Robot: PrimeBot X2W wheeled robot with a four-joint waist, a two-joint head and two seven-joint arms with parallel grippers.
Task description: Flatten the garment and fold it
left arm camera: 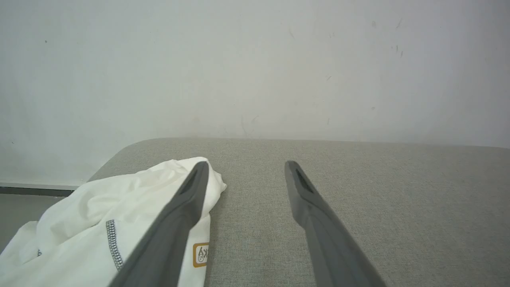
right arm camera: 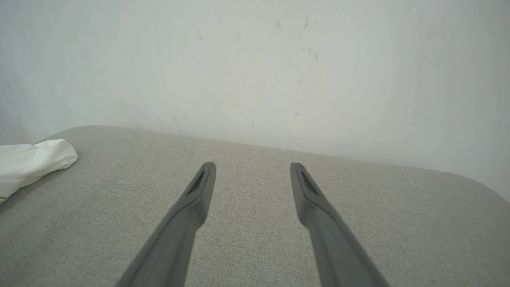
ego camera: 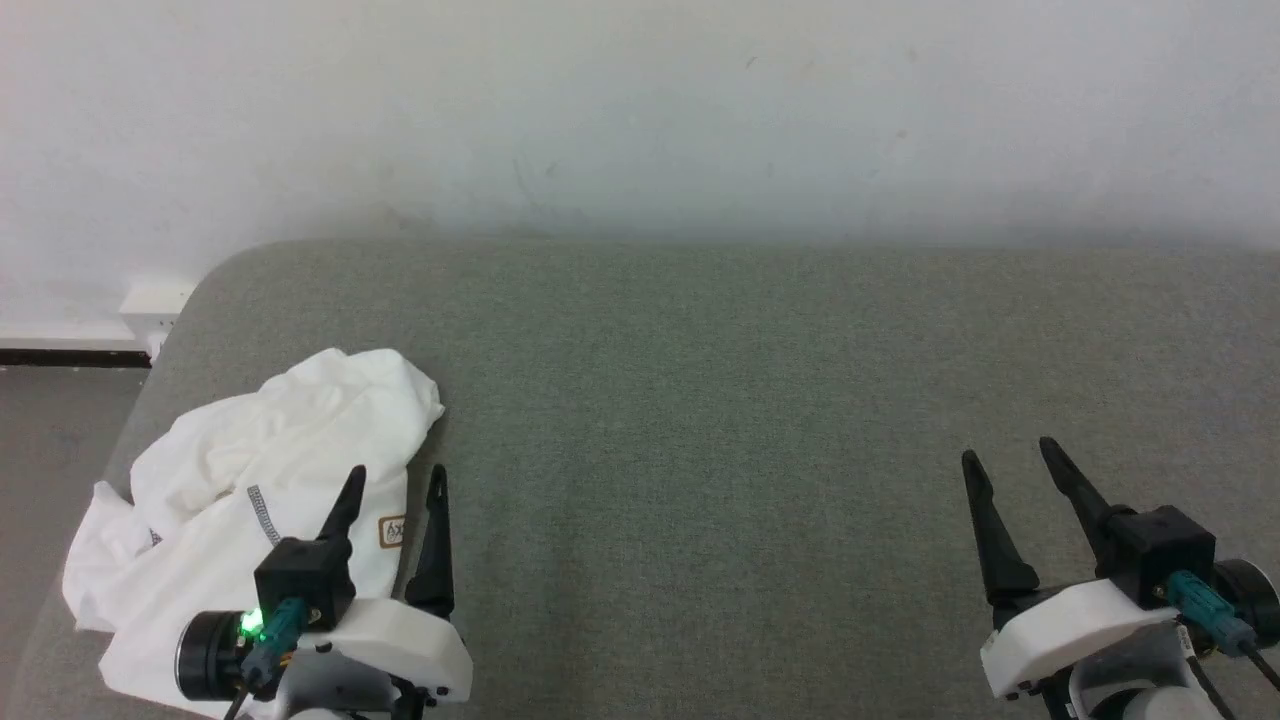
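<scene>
White thin fabric lies bunched in a loose heap: the garment (ego camera: 260, 470) sits crumpled on the left near part of the tabletop (ego camera: 700, 400), close to the tabletop's rounded left far corner. Its folds pile over one another, and its lower left edge reaches the tabletop's left side. A short run of dark zigzag stitching (ego camera: 262, 512) shows on a fold facing the tabletop's near edge. A small brownish logo patch (ego camera: 392, 531) sits on the side of the heap that faces the tabletop's middle.

The left claw (ego camera: 398, 470) hangs above the tabletop's near left part with its two dark fingers spread wide and nothing between them. One finger lies over the garment, and the other lies over bare grey cloth just beside the heap. Neither finger touches the fabric. A green light (ego camera: 250, 625) glows on that arm's wrist.

The right claw (ego camera: 1006, 448) is over the tabletop's near right part, well apart from the garment. Its fingers are also spread wide and empty, above bare surface.

The tabletop is covered in grey-green woven cloth. A pale scuffed wall (ego camera: 640, 120) rises behind the tabletop's far edge. Beyond the tabletop's left side, grey floor (ego camera: 50, 430) meets a dark baseboard strip (ego camera: 70, 356).
</scene>
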